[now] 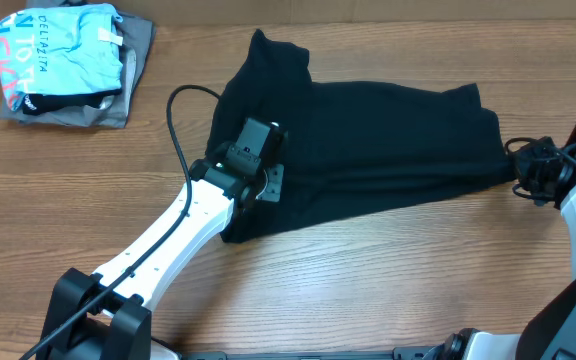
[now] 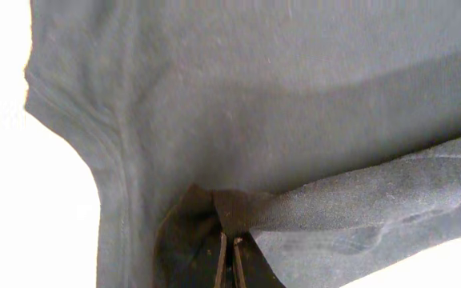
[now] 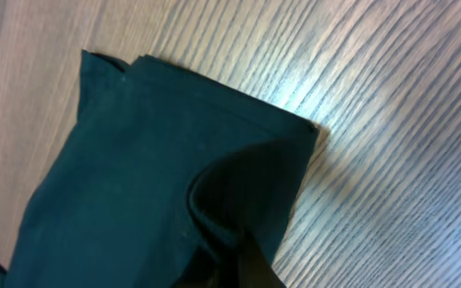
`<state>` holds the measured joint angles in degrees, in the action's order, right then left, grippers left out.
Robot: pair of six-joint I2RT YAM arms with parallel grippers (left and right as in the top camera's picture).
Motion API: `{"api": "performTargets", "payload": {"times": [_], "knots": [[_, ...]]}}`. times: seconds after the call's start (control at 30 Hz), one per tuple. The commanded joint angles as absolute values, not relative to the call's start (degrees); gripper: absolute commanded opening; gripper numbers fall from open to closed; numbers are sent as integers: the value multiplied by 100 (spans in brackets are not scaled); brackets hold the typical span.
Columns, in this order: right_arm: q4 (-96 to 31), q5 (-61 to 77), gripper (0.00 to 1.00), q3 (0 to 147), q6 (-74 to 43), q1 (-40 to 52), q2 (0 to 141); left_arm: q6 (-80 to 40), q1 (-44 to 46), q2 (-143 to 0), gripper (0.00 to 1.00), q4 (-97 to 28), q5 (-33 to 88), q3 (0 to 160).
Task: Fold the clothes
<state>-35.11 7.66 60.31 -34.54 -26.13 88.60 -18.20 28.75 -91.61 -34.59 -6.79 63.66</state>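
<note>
The black T-shirt (image 1: 368, 150) lies stretched across the middle of the wooden table, folded lengthwise, one sleeve pointing to the back left. My left gripper (image 1: 265, 172) is over its left part, shut on a pinch of the fabric (image 2: 238, 212); a sleeve seam (image 2: 122, 160) shows on the left of the left wrist view. My right gripper (image 1: 520, 172) is at the shirt's right end, shut on a fold of cloth (image 3: 238, 232) beside the hem corner (image 3: 306, 128). The neck tag is out of view.
A light blue printed shirt (image 1: 63, 55) lies on a grey folded garment (image 1: 118, 105) at the back left corner. The left arm's black cable (image 1: 173, 130) loops over the table left of the T-shirt. Bare wood (image 1: 388, 270) lies in front.
</note>
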Motion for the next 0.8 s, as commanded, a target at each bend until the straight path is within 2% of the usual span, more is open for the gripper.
{"api": "performTargets", "payload": {"times": [0.0,0.27,0.5,0.57,0.6,0.63,0.67,0.7,0.77], "knots": [[-3459,609,4,6001,-3479,-2523,9002,-1732,2786,-9194,7,-3361,-987,6477],[-3103,607,4,6001,-3476,-2388,9059,-1732,2657,-9596,16,-3116,-950,6475],[-2569,604,4,6001,-3474,-2143,9059,-1730,2659,-9843,19,-2836,-954,6477],[-2394,552,6,6001,-3470,-2088,9059,-1671,2659,-9841,23,-2797,-943,6477],[-2329,484,14,6001,-3470,-2084,9059,-1664,2659,-9841,27,-2805,-941,6477],[-2270,377,28,6001,-3465,-2084,9059,-1664,2659,-9841,29,-2845,-939,6477],[-2231,268,50,6001,-3448,-2084,9059,-1667,2659,-9841,33,-2884,-934,6477],[-2231,169,64,6001,-3448,-2086,9059,-1667,2659,-9839,38,-2941,-906,6477],[-2270,91,68,6001,-3356,-2121,9059,-1664,2659,-9839,46,-3035,-854,6477]]}}
